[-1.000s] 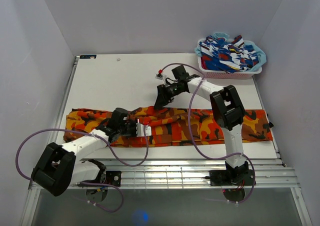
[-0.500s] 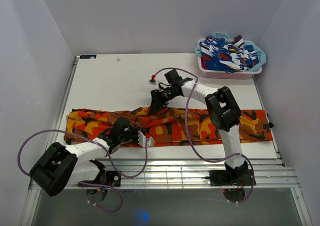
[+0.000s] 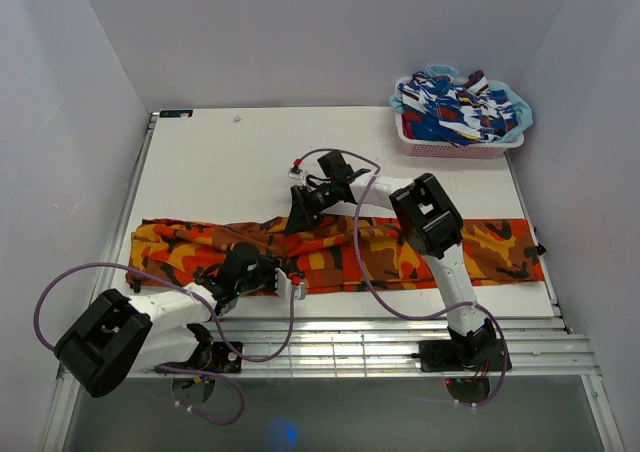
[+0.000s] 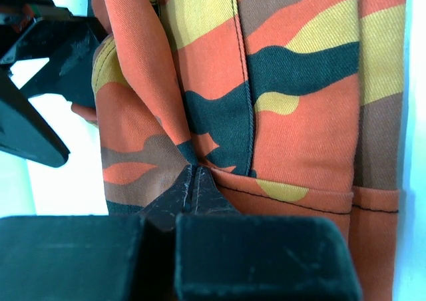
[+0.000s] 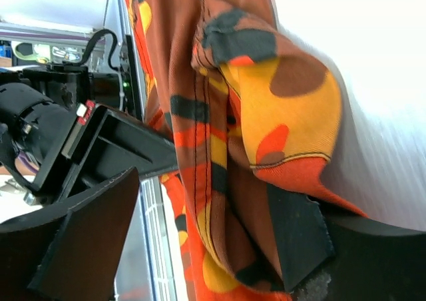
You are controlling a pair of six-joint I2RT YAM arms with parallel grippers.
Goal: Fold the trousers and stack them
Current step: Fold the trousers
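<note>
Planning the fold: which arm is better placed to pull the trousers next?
Left, probably. The left gripper is shut on the trousers around the middle of their width. The right gripper stands open around a fold at the far edge, gripping nothing.

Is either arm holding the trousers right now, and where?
The left gripper pinches the trousers, jaws shut on a fold around the middle of their width. The right gripper grips nothing: jaws open around the bunched far edge.

You have a white table (image 3: 230, 162) in front of you. The trousers (image 3: 500, 247), orange camouflage, lie on it in a long band across its near part, almost from left edge to right edge. A pink basket (image 3: 455, 150) heaped with blue-and-white clothes (image 3: 450, 107) stands on its far right corner.
</note>
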